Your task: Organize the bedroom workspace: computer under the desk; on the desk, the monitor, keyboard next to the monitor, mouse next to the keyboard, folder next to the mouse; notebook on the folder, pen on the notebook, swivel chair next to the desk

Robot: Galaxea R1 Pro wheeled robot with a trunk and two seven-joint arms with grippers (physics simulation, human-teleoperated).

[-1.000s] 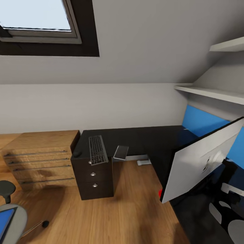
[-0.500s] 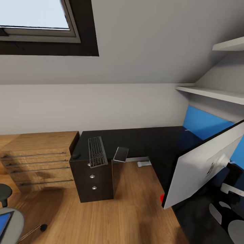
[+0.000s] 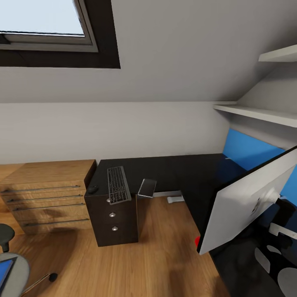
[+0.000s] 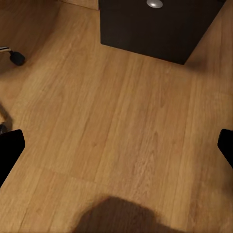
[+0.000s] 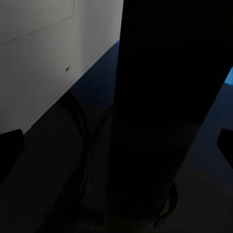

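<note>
From where I stand, the monitor step looks to be the one in hand. The table [image 3: 185, 173], long, black and L-shaped, runs from the centre of the frame down to the lower right corner. The monitor [image 3: 243, 198] stands over that lower right stretch, its pale back toward me and leaning, with its dark stand [image 3: 284, 214] just behind it. I judge the next move calls for the screen to be set squarely upright on the table, with care that the tilted panel does not tip off the near edge.

At lower left, the swivel chair [image 3: 12, 270] pokes in, with a sliver of the blue folder [image 3: 5, 268] on its seat, well apart from the table. The keyboard [image 3: 117, 184] lies on the table's left end above the drawer unit [image 3: 113, 220], the notebook [image 3: 147, 187] just beside it at the edge, the mouse [image 3: 93, 189] near the keyboard's other side.

The right wrist view gives what the head view cannot: a close look at the stand's dark column [image 5: 165, 107] rising between the right pincer's fingertips [image 5: 10, 148], which sit wide apart and grip nothing. The left wrist view looks down at bare wooden floor [image 4: 121, 126], a caster [image 4: 17, 58] at the upper left and the drawer unit's foot at the top; the left pincer's fingertips [image 4: 9, 150] also stand wide and empty.
</note>
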